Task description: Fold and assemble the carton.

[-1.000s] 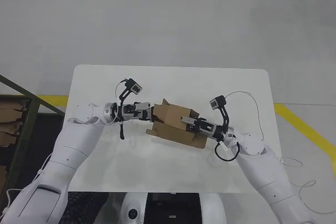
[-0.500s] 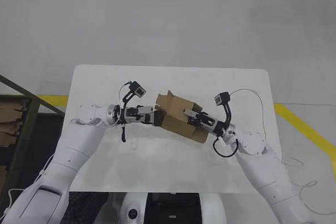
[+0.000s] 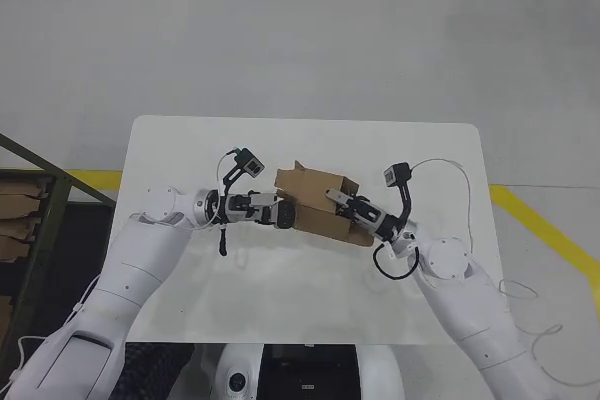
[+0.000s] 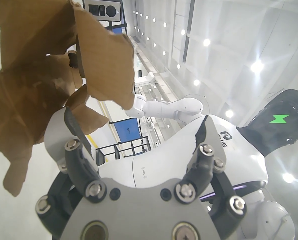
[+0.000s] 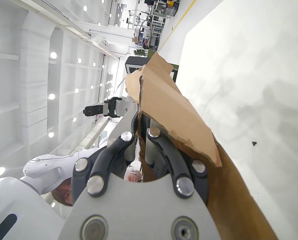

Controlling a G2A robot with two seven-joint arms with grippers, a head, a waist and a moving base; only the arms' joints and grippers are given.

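The right end effector (image 5: 140, 126), nearest the robot's body, has its two fingers drawn close together on a ragged edge of the brown carton (image 3: 318, 200), pinching one wall. Judged from the task, that grip serves as an anchor, so the box cannot slide while the other arm works on it. Across the carton, the left end effector (image 4: 136, 116) stands wide open and holds nothing. One finger (image 4: 71, 128) lies against a loose flap, and the other is well clear of the cardboard. This looks like a stance for pushing a panel inward rather than gripping it.

The carton sits between the two arms near the middle of the white desk (image 3: 180, 150), half formed, with its flaps splayed and its body skewed to the desk's edges. Whether its underside rests on the desk cannot be told. The fold appears to be in its middle stage, with the walls raised and the flaps not yet tucked.

Beyond the desk lies a grey floor marked with a yellow line (image 3: 540, 225). To the left, a dark rack (image 3: 5, 215) holds what appears to be more flat cardboard.
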